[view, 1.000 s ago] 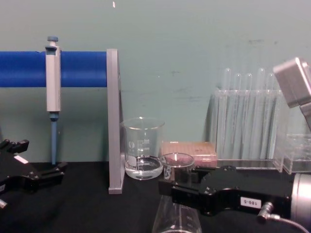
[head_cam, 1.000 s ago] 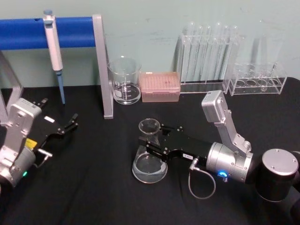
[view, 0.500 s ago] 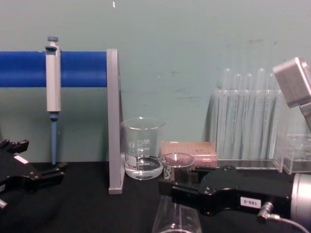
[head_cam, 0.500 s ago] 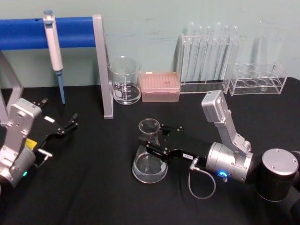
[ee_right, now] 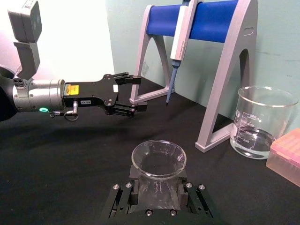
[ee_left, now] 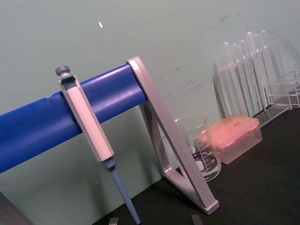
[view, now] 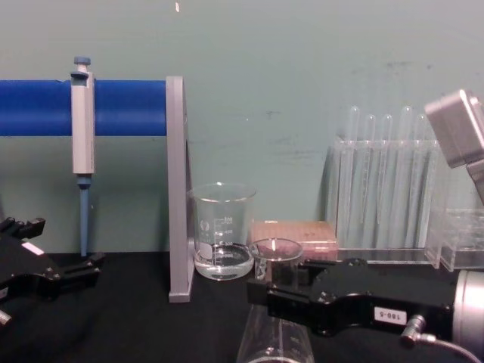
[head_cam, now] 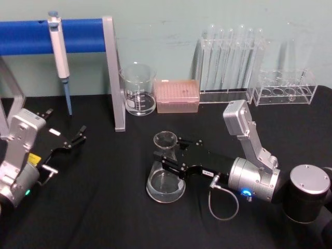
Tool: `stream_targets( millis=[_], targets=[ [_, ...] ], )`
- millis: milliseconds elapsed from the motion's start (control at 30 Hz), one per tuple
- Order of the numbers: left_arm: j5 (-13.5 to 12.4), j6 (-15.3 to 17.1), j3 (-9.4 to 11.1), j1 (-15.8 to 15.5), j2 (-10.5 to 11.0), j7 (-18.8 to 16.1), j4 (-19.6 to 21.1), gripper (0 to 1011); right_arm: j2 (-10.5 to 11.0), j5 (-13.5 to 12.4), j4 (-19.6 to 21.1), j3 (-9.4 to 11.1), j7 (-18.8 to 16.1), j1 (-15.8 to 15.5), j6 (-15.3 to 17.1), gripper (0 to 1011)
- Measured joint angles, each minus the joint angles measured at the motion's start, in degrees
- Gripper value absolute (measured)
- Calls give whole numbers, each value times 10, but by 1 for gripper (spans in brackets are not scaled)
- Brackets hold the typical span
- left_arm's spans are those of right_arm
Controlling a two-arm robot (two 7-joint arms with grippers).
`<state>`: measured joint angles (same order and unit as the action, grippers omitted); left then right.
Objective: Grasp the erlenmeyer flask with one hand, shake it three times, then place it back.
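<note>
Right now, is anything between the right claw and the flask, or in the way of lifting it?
Nothing visible. The right claw is closed around the erlenmeyer flask at its neck. The beaker and pink tip box stand farther back, apart from it; the left claw is parked open at the left.

Black-cloth bench, runs back to a pale green wall. Along far edge, L to R: grey-framed stand w/ blue crossbar, its legs down on the cloth. Glass beaker just beside the stand's R leg, seems to hold a little clear liquid at the bottom. Pink box just beside the beaker. Then tall clear rack w/ test tubes upright in it. Low clear rack by far R corner, just beside the tall one. Approx mid-bench: erlenmeyer flask, well fwd of beaker & box, upright, wide base looks down on the cloth.
</note>
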<state>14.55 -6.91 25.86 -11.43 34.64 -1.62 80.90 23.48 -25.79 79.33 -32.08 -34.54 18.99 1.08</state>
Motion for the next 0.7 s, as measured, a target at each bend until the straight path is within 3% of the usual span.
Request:
stream_targets(
  millis=[200, 433, 700],
  targets=[
    [0, 0, 0, 0, 0, 0, 0, 1001, 0, 0, 0, 0, 0, 0, 0, 466],
    [0, 0, 0, 0, 0, 0, 0, 1001, 0, 1, 0, 0, 0, 0, 2, 712],
    [0, 0, 0, 0, 0, 0, 0, 1001, 0, 1, 0, 0, 0, 0, 1, 921]
  ],
)
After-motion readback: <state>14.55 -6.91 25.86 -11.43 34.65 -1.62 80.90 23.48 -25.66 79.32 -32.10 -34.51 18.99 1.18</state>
